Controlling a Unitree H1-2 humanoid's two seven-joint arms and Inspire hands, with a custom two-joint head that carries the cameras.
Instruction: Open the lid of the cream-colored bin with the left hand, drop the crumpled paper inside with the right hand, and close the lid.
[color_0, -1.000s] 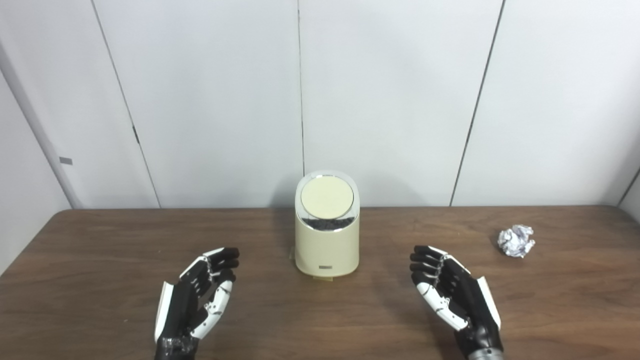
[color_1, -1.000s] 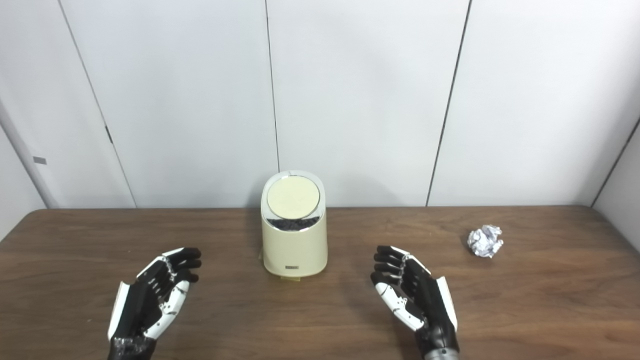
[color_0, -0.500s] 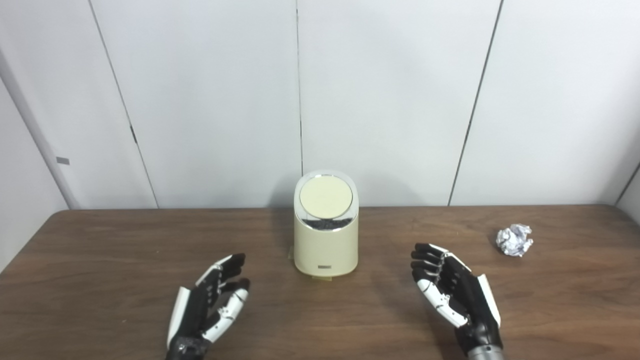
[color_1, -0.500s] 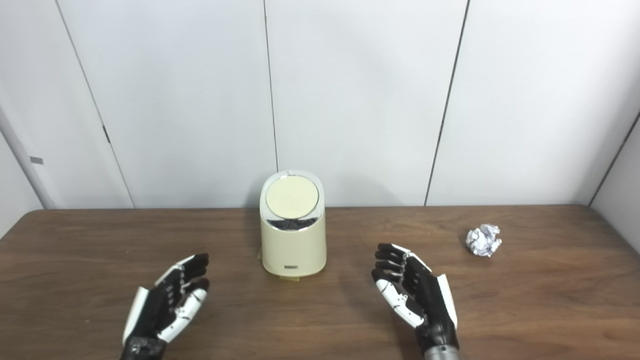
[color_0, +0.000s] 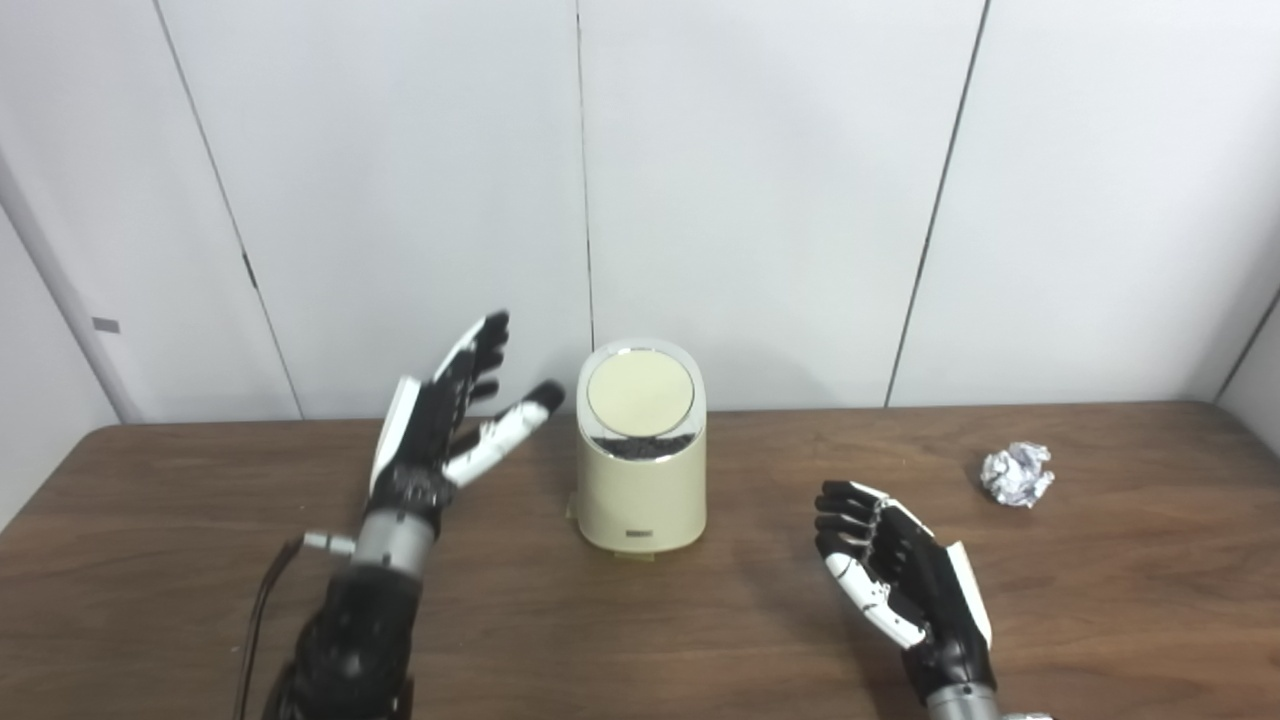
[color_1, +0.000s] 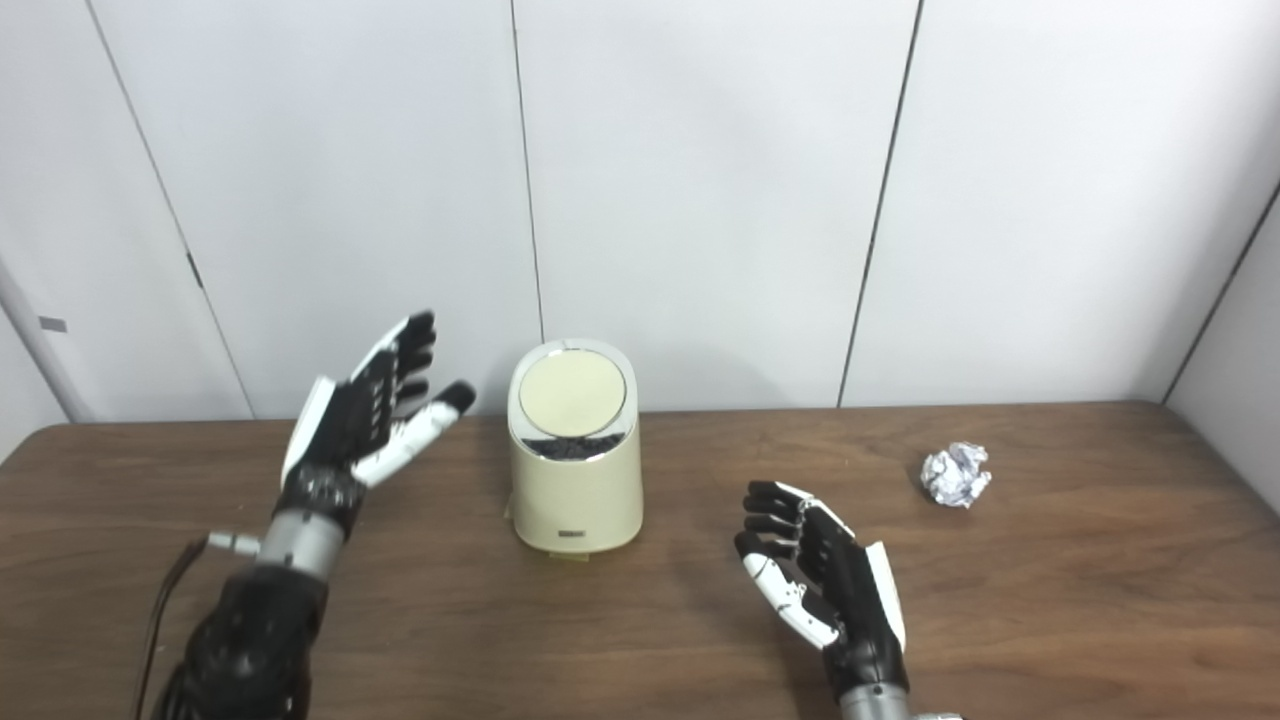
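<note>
A cream-colored bin (color_0: 641, 485) stands upright mid-table, its round lid (color_0: 640, 393) lying closed on the slanted top. Raised above the table just left of the bin is my left hand (color_0: 440, 420), open, fingers spread and pointing up and toward the lid, not touching it. Lower down, right of the bin near the front edge, my right hand (color_0: 900, 585) rests open with curled fingers and holds nothing. The crumpled paper (color_0: 1017, 474) lies on the table at the far right, well apart from the right hand.
The brown wooden table (color_0: 200, 560) backs onto a white panelled wall (color_0: 780, 180). A thin cable (color_0: 262, 610) runs along my left forearm. Nothing else stands on the table.
My left hand has risen from near the front edge up and forward beside the bin's lid. The right hand has barely moved. The camera has shifted slightly to the right.
</note>
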